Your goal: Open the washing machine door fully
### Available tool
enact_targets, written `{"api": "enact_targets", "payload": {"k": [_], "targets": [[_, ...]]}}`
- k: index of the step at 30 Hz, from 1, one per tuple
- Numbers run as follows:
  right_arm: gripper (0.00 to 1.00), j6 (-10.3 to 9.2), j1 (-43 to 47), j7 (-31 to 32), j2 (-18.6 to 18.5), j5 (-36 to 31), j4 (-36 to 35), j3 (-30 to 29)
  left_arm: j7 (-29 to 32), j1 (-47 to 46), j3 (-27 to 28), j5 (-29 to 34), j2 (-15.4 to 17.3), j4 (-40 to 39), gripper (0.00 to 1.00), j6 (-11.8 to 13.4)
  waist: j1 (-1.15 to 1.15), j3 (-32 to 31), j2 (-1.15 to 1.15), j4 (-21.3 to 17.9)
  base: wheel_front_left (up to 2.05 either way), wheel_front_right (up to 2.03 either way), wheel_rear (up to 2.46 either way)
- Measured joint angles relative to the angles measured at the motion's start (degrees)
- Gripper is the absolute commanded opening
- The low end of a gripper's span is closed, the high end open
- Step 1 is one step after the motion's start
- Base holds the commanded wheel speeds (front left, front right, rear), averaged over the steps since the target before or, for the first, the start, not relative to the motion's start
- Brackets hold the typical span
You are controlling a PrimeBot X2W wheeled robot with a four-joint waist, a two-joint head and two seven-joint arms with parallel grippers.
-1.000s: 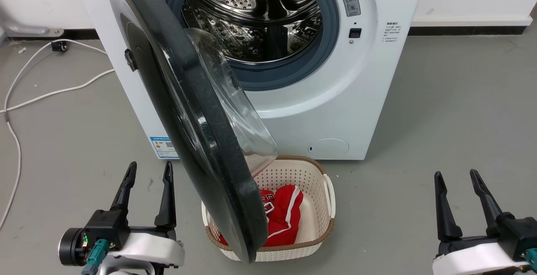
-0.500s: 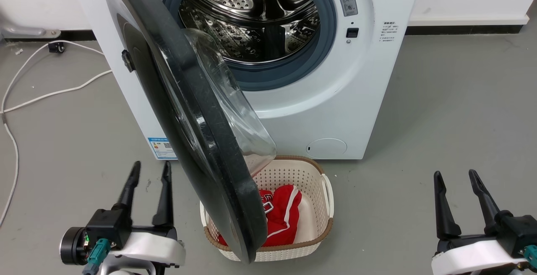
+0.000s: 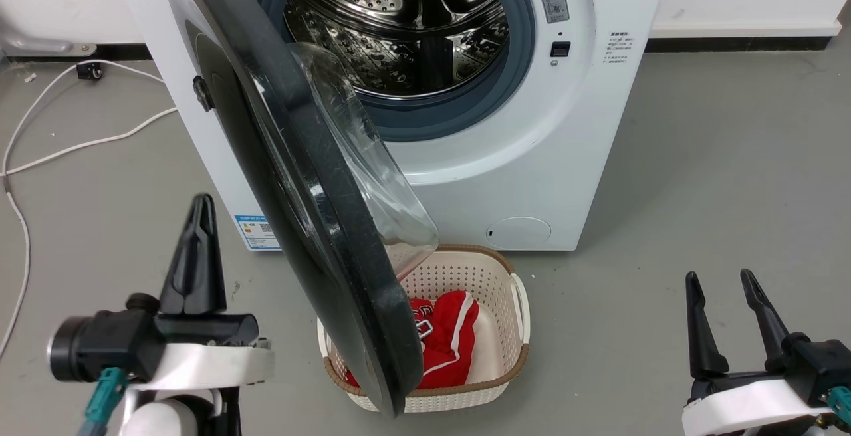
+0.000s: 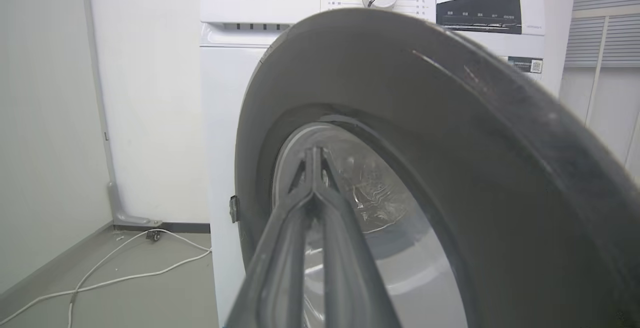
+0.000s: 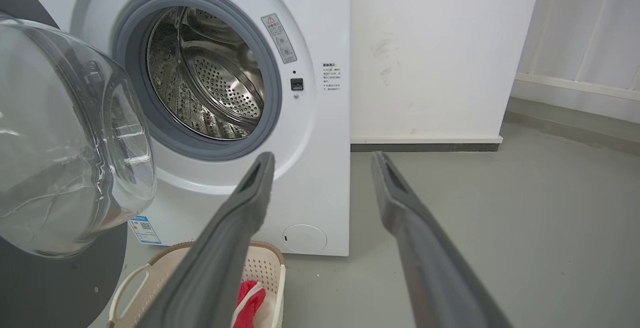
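Directly ahead of the left tool (image 3: 201, 200), whose fingers are pressed together on nothing, rises the glossy outer face of the washing machine door (image 3: 312, 210), close to the fingertips, though I cannot tell whether they touch. It looks rigid, fairly heavy and slick, free to swing only about its hinge (image 3: 201, 94). The free rim farthest from that hinge seems the best hold, and the bulging glass is best left alone. To that tool's right, past the door, sits a basket (image 3: 515, 363), then the right tool (image 3: 718, 276), spread wide and empty. Farthest off stands the washing machine (image 3: 552, 157), its door roughly half swung.
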Motion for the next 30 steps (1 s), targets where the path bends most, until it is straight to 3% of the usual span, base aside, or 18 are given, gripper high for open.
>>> {"api": "enact_targets", "payload": {"k": [6, 14, 20, 30], "targets": [[1.00, 0.00, 0.00, -0.01, 0.00, 0.21, 0.26, 0.09, 0.00, -1.23, -0.36, 0.01, 0.00, -10.95, 0.00, 1.18, 0.00, -0.29, 0.00, 0.17, 0.00, 0.00, 0.00], [1.00, 0.00, -0.01, 0.02, 0.00, 0.22, 0.44, 0.22, -0.05, -2.30, -6.03, 0.57, 0.02, -23.06, 0.00, 0.31, 0.00, -0.40, 0.00, 0.11, 0.00, 0.00, 0.00], [1.00, 0.00, 0.00, 0.36, 0.00, 0.38, 0.81, 0.43, 3.02, -0.67, -17.29, -2.03, 0.83, -23.02, 0.00, -1.07, 0.00, -0.45, 0.00, 0.05, 0.00, 0.00, 0.00], [1.00, 0.00, 0.01, 0.96, 0.01, 0.41, 1.20, 0.86, 20.16, 4.54, -29.05, -12.25, 4.22, -17.83, 0.00, -1.42, 0.00, -0.42, 0.00, 0.01, 0.00, 0.00, 0.00]]}}
